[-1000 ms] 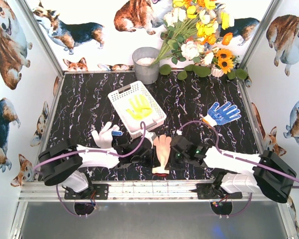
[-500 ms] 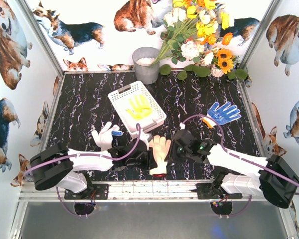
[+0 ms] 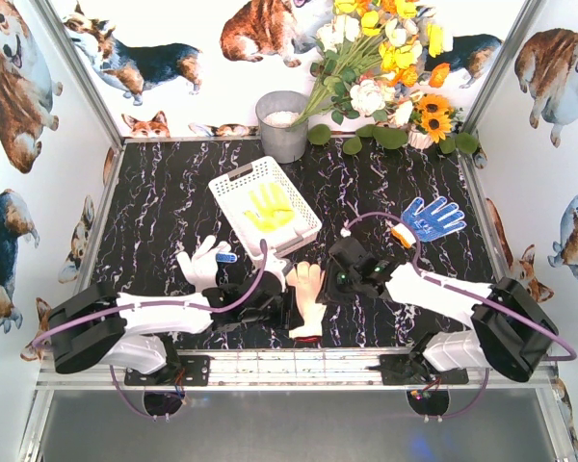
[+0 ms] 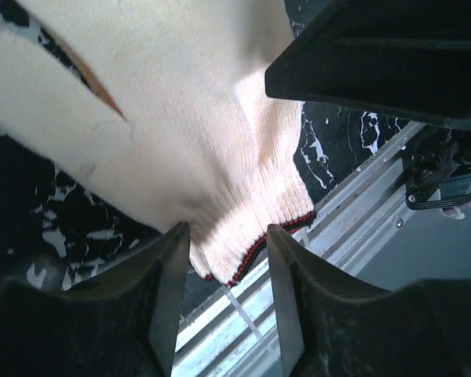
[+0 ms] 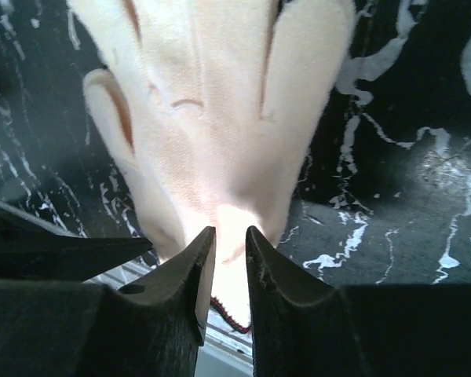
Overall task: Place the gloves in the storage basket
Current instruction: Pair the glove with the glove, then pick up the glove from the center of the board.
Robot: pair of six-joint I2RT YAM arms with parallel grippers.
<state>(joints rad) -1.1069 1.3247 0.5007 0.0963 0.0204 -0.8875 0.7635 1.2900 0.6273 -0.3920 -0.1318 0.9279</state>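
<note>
Cream knit glove (image 3: 306, 298) is lying flat on the black white-veined marble table (image 3: 164, 202), fingers pointing to 12, ribbed cuff at 6 next to the aluminium rail (image 3: 347, 358). My left claw (image 3: 287, 306) is sitting at its 9, my right claw (image 3: 333, 281) at its 2

Left claw: jaws are standing apart, straddling the cuff. The knit is showing loose in the gap, not pinched. Right claw: jaws are sitting a narrow slit apart over the wrist end, with fabric filling the slit. Can't tell whether I'm pinching it or only resting over it

Storage basket (image 3: 233, 188): white plastic, rectangular, shallow, lattice-slotted walls. It's sitting skewed at 11 of the cream glove, near but apart, with a yellow glove (image 3: 270, 209) lying flat inside. Blue glove (image 3: 432, 218) is lying at 2, well apart. White glove with a blue patch (image 3: 204, 262) is lying at 10, just beside my left arm. Grey round metal bucket (image 3: 282, 125) is standing at 12 of the basket

Wrist views are giving the knit rib, the thin red stitch line along the cuff edge and an orange tint in the creases between fingers, which the top view is only showing as a red smudge. The top view is giving the basket, the bucket and the other gloves, which neither wrist view is catching
</note>
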